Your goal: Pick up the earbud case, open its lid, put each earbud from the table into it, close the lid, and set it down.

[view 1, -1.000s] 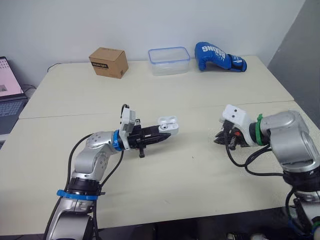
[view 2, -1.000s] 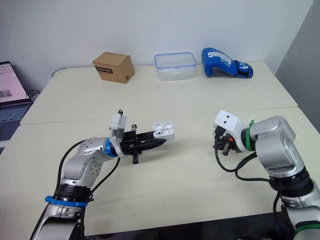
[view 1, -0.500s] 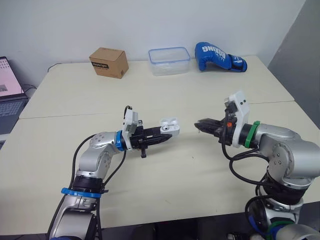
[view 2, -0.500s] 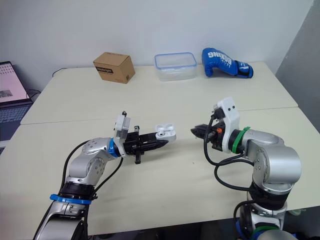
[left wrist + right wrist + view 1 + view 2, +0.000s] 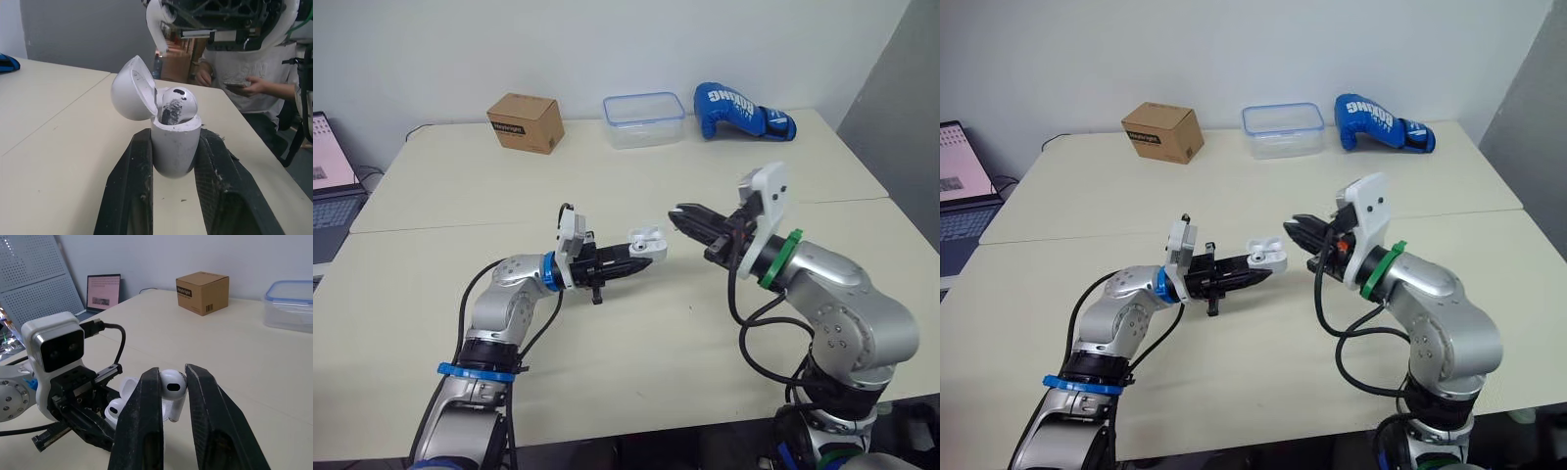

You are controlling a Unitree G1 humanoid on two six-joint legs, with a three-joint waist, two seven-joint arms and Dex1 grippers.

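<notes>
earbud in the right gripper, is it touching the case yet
Apart. The left eye view shows the earbud in the right gripper above the open case, with a clear gap between them.

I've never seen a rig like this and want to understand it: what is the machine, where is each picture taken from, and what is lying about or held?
It is a humanoid robot with two arms, each ending in a two-fingered black tool. Two pictures come from cameras on its head, looking down over the table; the other two come from a camera on each wrist. The left tool is shut on a white earbud case, lid open, one earbud already inside. The right tool pinches the second earbud close to the case. Along the table's far edge sit a cardboard box, a clear plastic container and a blue boxing glove.
</notes>
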